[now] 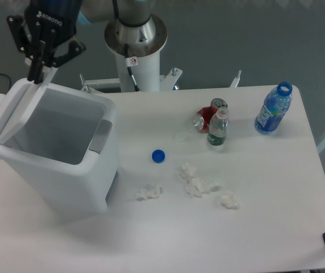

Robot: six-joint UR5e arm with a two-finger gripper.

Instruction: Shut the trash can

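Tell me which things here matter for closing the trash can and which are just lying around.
For the job: trash can, its lid, gripper.

Lying about: blue bottle, green bottle, red can, blue cap, crumpled tissues.

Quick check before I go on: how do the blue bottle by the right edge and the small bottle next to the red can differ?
The blue bottle is tinted blue and taller; the small bottle is clear with a green label. The blue bottle has a blue cap on it; the small bottle looks capped in white. The blue bottle stands alone near the table's right edge; the small bottle stands right against the red can. Both are upright.
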